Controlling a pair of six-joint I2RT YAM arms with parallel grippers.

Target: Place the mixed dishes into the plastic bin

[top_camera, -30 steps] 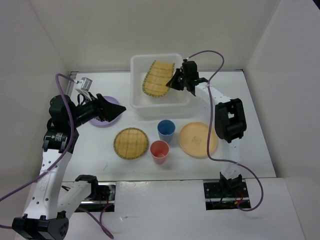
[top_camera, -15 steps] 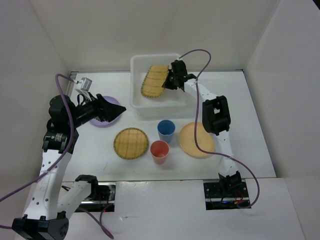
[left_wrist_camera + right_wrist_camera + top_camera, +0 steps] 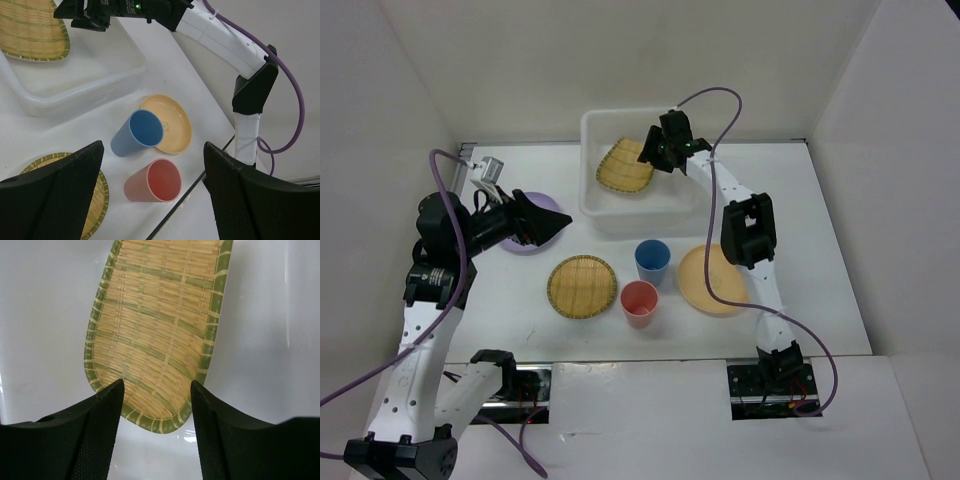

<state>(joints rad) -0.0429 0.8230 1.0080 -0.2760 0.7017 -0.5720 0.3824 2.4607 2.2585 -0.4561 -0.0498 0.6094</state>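
The plastic bin (image 3: 588,195) stands at the back centre. One woven plate (image 3: 623,167) lies loose inside it, and my right gripper (image 3: 656,150) hovers open just over that plate's right edge. In the right wrist view the woven plate (image 3: 157,330) rests on the bin floor (image 3: 265,340) below my open gripper (image 3: 156,385). My left gripper (image 3: 556,226) is open above the lavender plate (image 3: 523,247), holding nothing. A second woven plate (image 3: 582,286), blue cup (image 3: 652,259), red cup (image 3: 639,300) and pale orange plate (image 3: 712,280) sit on the table.
In the left wrist view the blue cup (image 3: 137,132) and red cup (image 3: 152,180) stand close together beside the orange plate (image 3: 175,125). White walls enclose the table on three sides. The right arm's purple cable (image 3: 715,95) arcs above the bin.
My right gripper moved left and down into the bin with the woven plate, then opened; the plate dropped from tilted to lying in the bin. The left arm stayed put.
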